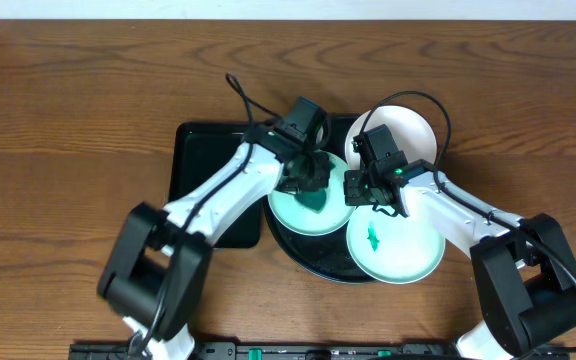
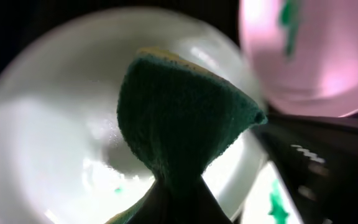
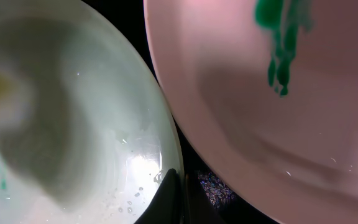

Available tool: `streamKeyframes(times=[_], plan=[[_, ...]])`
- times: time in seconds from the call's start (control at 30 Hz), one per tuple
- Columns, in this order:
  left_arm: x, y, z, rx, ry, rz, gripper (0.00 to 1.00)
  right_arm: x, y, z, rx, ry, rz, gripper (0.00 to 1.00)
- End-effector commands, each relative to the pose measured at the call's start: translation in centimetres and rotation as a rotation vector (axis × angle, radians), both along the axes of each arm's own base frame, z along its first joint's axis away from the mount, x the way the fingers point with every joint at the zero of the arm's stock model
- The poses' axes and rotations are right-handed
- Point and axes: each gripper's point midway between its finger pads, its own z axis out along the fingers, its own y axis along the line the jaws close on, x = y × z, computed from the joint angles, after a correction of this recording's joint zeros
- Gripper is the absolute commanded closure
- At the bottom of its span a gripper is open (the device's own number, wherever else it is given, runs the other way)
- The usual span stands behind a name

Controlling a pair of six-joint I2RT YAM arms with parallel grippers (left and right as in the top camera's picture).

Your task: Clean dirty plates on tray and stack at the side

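The round black tray (image 1: 308,252) holds a pale-mint plate (image 1: 290,214) on its left side. My left gripper (image 1: 311,186) is shut on a green sponge (image 2: 179,118) and holds it above this plate (image 2: 48,143), where a small green speck remains. My right gripper (image 1: 360,194) is shut on the same plate's right rim (image 3: 166,155). A second plate (image 1: 398,250) with a green smear (image 3: 279,50) lies at the tray's front right. A third, white plate (image 1: 403,130) sits at the back right, partly hidden by my right arm.
A rectangular black tray (image 1: 196,165) lies to the left, touching the round tray, partly under my left arm. Bare wooden table (image 1: 68,120) lies all around. Cables loop above both wrists.
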Motion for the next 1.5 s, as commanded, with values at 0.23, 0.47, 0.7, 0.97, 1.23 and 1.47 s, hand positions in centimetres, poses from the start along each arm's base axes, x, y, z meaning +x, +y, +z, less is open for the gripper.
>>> streamKeyframes(times=[0.23, 0.47, 0.7, 0.97, 1.23, 1.47], plan=[[1.2, 2.1, 1.3, 0.087, -0.101, 0.049, 0.93, 0.3, 0.4, 0.9, 0.006, -0.029, 0.013, 0.99], [0.0, 2.7, -0.6, 0.114, -0.043, 0.081, 0.93, 0.3, 0.4, 0.9, 0.006, -0.029, 0.013, 0.99], [-0.3, 5.4, -1.4, 0.225, -0.018, 0.254, 0.93, 0.3, 0.4, 0.9, 0.006, -0.029, 0.013, 0.99], [0.0, 5.4, -2.3, 0.218, -0.042, 0.257, 0.93, 0.3, 0.4, 0.9, 0.006, -0.029, 0.013, 0.99], [-0.2, 5.5, -2.6, 0.215, -0.037, 0.270, 0.93, 0.3, 0.4, 0.9, 0.006, -0.029, 0.013, 0.99], [-0.3, 5.0, -2.6, 0.211, -0.043, 0.260, 0.93, 0.3, 0.4, 0.9, 0.006, -0.029, 0.013, 0.99]])
